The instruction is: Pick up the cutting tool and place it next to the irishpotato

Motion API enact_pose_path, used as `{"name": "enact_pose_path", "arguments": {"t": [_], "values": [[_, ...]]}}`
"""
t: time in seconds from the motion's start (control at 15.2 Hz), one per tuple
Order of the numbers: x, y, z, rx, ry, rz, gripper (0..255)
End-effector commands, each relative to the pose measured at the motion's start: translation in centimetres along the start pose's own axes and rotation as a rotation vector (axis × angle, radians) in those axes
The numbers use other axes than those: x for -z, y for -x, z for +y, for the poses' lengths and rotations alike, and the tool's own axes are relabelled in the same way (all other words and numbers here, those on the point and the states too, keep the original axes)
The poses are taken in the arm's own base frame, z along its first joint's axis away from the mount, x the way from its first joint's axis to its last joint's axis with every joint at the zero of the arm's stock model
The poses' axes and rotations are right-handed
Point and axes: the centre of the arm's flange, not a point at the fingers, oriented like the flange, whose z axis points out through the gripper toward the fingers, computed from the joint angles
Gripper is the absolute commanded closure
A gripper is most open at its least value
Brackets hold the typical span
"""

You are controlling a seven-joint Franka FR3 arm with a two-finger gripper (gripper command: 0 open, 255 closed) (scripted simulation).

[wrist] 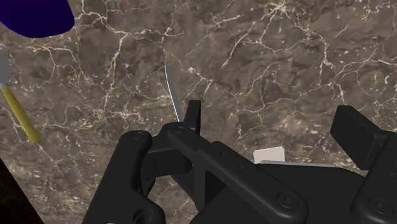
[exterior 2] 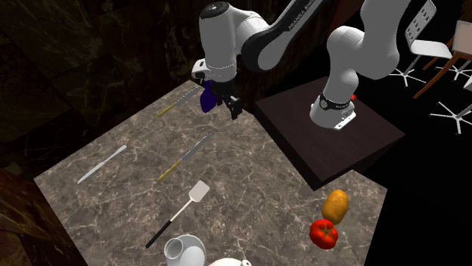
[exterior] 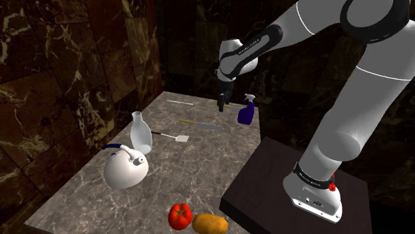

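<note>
Three knives lie on the marble table [exterior 2: 249, 189]. A yellow-handled knife [exterior 2: 185, 157] [exterior: 199, 123] rests mid-table; its thin blade [wrist: 170, 86] runs under my hand. A second yellow-handled knife [exterior 2: 175, 104] [wrist: 19, 114] lies by the blue spray bottle [exterior: 247, 110] [wrist: 32, 16]. The white knife [exterior 2: 100, 164] [exterior: 179, 102] is farther off. My gripper [exterior 2: 225, 102] [exterior: 223, 101] [wrist: 277, 124] hovers open above the table's far end, holding nothing. The brown potato [exterior 2: 335, 205] [exterior: 210, 223] sits beside a red tomato [exterior 2: 324, 233] [exterior: 179, 215] at the opposite end.
A white spatula [exterior 2: 181, 211] [exterior: 169, 136], a pale vase [exterior: 140, 129] and a white teapot [exterior: 125, 166] stand between the knives and the potato. The dark stand [exterior 2: 325, 140] borders the table. Dark marble walls [exterior: 66, 66] close the far sides.
</note>
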Motion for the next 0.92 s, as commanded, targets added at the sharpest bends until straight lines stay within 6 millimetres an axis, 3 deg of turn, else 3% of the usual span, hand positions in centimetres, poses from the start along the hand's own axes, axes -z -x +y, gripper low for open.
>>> {"name": "enact_pose_path", "arguments": {"t": [0.0, 0.86], "values": [[-2.0, -1.6, 0.8, 0.024, 0.002, 0.004, 0], [-13.8, -12.5, 6.0, 0.167, 0.007, 0.025, 0]]}}
